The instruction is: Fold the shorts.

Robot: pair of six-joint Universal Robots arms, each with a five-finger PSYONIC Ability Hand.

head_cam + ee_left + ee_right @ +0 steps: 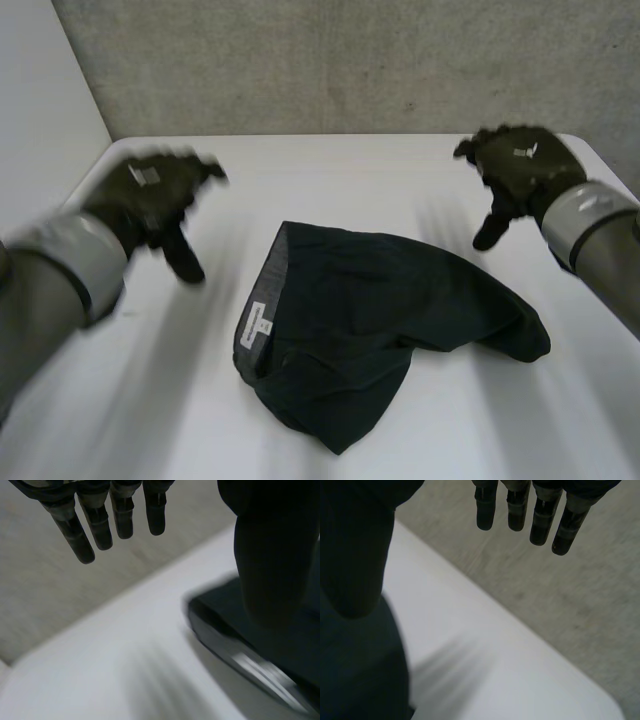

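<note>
The shorts (380, 330) lie in a dark, crumpled heap in the middle of the white table (330, 170). The waistband (262, 300) is on the left side of the heap and runs from far to near, with a small pale label (258, 325) on it. From there the cloth stretches away to the right, so the long way of the shorts goes left to right. One leg end points right and another lump points toward the near edge.

Your left hand (150, 200) is at the left, apart from the shorts. It is loose and holds nothing. In its wrist view the fingers (95, 525) hang straight, with the waistband just beyond the thumb.

Your right hand (520, 170) is at the far right. It is also loose and empty, and its fingers (540, 515) are straight. The shorts lie to its near left, on the thumb side.

I think no fold is made yet.

The left hand is the one closer to the waistband, which lies just to its right. The right hand is closer to the leg end. So the left hand looks best placed to take the waistband side, and the right hand the leg side.
</note>
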